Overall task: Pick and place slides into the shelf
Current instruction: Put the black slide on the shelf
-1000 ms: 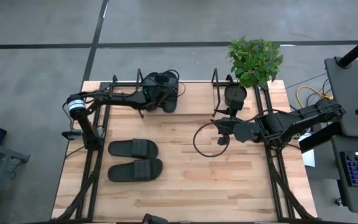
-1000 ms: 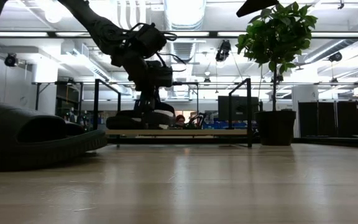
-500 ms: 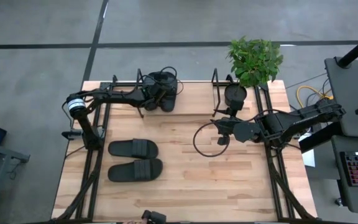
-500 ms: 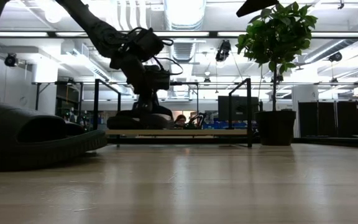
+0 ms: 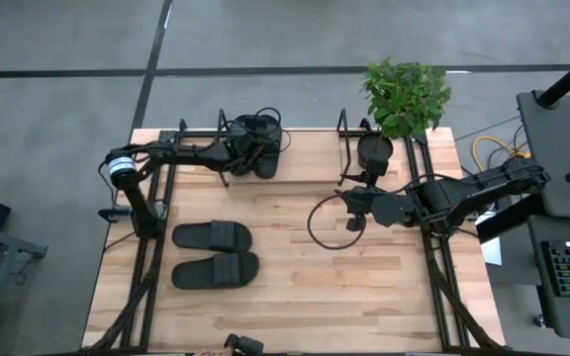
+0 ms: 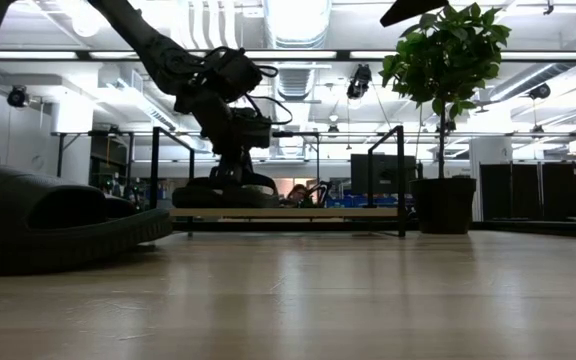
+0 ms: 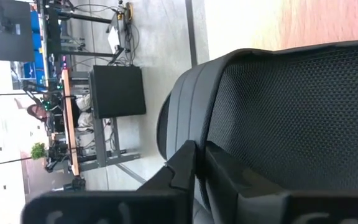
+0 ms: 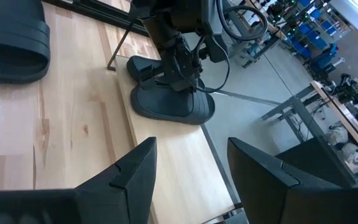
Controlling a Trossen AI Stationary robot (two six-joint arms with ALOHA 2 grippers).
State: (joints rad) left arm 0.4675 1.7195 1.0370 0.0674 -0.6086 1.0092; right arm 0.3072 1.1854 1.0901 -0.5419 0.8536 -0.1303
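Two black slides (image 5: 213,235) (image 5: 216,269) lie sole-down side by side on the table's left half; one looms at the left of the low view (image 6: 58,215). Two more are at the shelf (image 5: 342,127) by the far edge. One slide (image 8: 143,65) lies flat there, and my left gripper (image 5: 248,150) is shut on the other slide (image 8: 169,107), which rests on the shelf's wooden board (image 6: 298,212). My right gripper (image 5: 349,210) waits open over the table's right half. My left gripper (image 7: 199,163) pinches the slide at the edge of its ridged strap, beside the textured footbed (image 7: 291,112). The fingers (image 6: 234,165) come down on it from above. The slide lies flat with its sole on the shelf board. The fingers hide the exact spot.
A potted plant (image 5: 404,94) stands at the far right corner, its black pot (image 6: 443,205) just right of the shelf's right upright (image 6: 401,180). A black cable loops on the table (image 5: 317,225) beside the right arm. Bare wood lies near the front edge (image 5: 344,297).
My left gripper has moved down and a little toward the table's left, still shut on the slide. The slide has come down with it, from slightly raised to lying flat on the shelf board.
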